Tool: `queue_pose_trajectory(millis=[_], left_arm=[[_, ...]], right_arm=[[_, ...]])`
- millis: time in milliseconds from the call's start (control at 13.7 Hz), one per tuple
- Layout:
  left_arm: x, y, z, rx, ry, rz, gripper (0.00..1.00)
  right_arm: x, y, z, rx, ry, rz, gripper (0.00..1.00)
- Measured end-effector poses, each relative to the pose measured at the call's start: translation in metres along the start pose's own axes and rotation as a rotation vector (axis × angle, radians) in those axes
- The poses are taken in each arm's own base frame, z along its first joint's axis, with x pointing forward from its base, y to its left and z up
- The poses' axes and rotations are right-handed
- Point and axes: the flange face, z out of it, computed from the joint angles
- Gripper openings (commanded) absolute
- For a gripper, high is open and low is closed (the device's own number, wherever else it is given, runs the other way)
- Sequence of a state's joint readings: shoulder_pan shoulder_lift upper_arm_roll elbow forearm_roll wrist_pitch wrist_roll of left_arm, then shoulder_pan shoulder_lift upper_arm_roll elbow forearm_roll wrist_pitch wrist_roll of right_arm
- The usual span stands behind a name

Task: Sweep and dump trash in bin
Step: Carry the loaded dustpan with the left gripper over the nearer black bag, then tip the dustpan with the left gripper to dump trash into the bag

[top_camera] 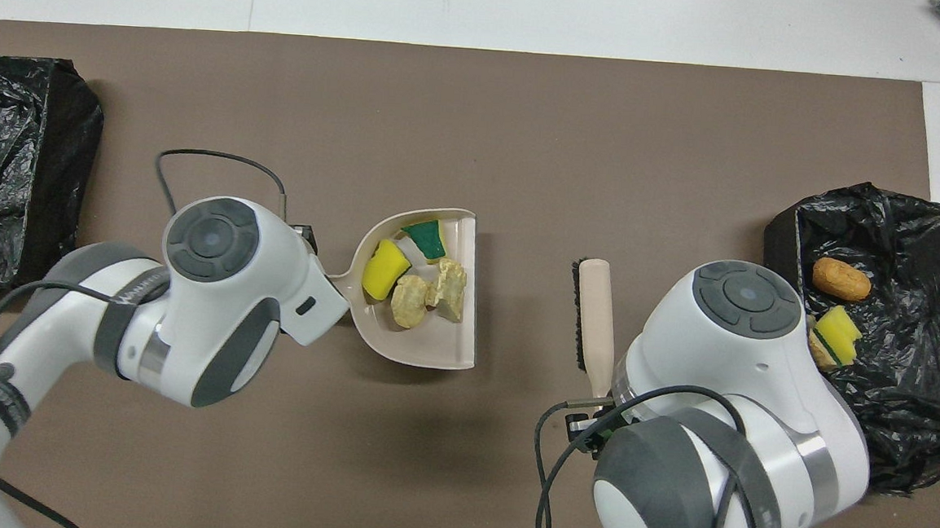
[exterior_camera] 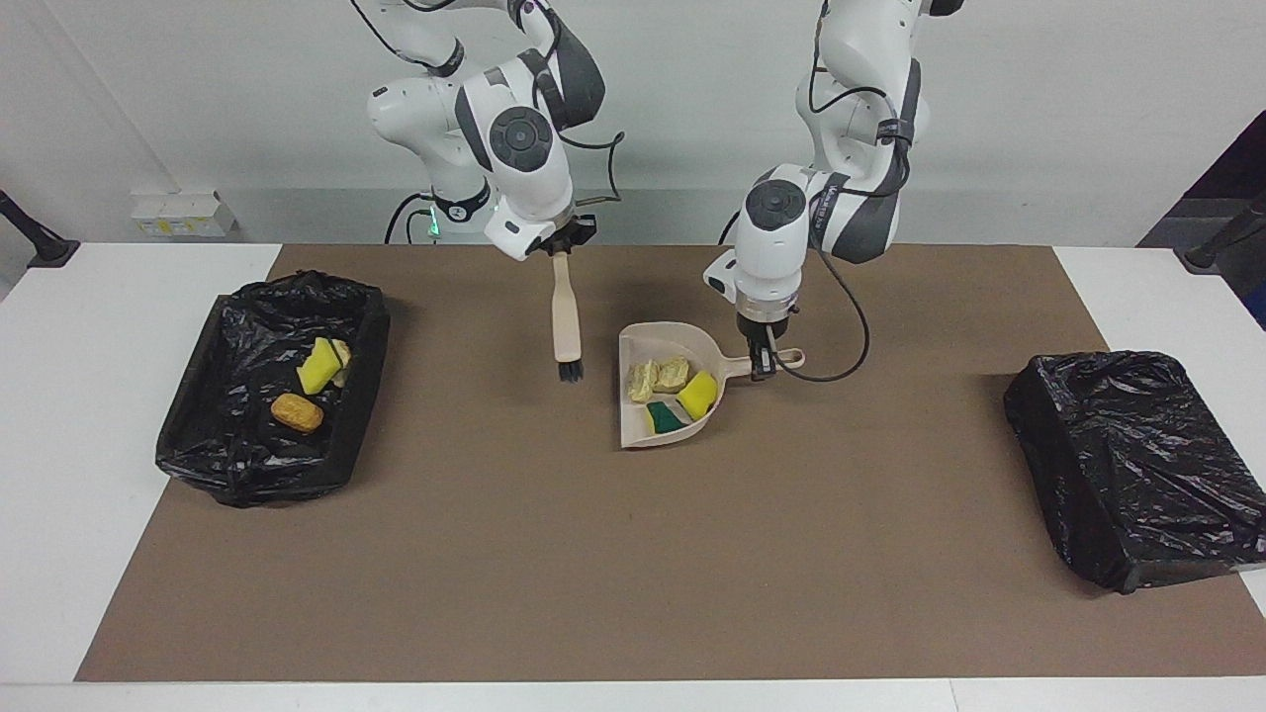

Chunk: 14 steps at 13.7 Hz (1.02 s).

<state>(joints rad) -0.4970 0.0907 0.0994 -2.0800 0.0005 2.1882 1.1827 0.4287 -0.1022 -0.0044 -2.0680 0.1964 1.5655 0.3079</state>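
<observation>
A beige dustpan (exterior_camera: 648, 348) (top_camera: 432, 343) hangs just above the brown mat with my left gripper (exterior_camera: 764, 364) shut on its handle. In the pan lie pieces of trash: a yellow sponge chunk (exterior_camera: 697, 393) (top_camera: 384, 263), a green-faced sponge (exterior_camera: 665, 417) (top_camera: 425, 238) and pale beige foam bits (exterior_camera: 658, 376) (top_camera: 427, 298). My right gripper (exterior_camera: 560, 245) is shut on the handle of a beige brush (exterior_camera: 566, 316) (top_camera: 596, 304), which hangs bristles down over the mat beside the pan. The black-lined bin (exterior_camera: 364, 381) (top_camera: 780, 258) at the right arm's end holds a yellow-green sponge (exterior_camera: 319, 366) (top_camera: 837, 331) and an orange-brown piece (exterior_camera: 297, 412) (top_camera: 841, 278).
A second box wrapped in black plastic (exterior_camera: 1128, 465) (top_camera: 11, 162) sits at the left arm's end of the table. The brown mat (exterior_camera: 593, 554) covers most of the white table. A cable loops from each wrist.
</observation>
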Motion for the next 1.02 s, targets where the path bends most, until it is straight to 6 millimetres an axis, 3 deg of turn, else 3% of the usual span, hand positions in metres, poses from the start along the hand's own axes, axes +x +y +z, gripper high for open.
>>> queue_pose_trajectory(millis=[292,511,803,1022], left_arm=[[-0.127,-0.035,-0.017,0.026,0.024,-0.095,0.0],[-0.207,-0.045,-0.037,0.048,0.077,-0.183,0.0],[-0.311,-0.054,-0.098,0.052,0.132,-0.288,0.0],[-0.395,-0.051,-0.125,0.073,0.122,-0.364,0.0]], right_arm=[[-0.007,-0.018,0.002,0.047,-0.02,0.021,0.0],[-0.026,-0.061,0.009,0.065,-0.025,0.027,0.0],[-0.045,-0.141,0.05,0.074,0.0,0.078,0.0],[-0.046,-0.172,0.088,0.028,-0.039,0.09,0.0]])
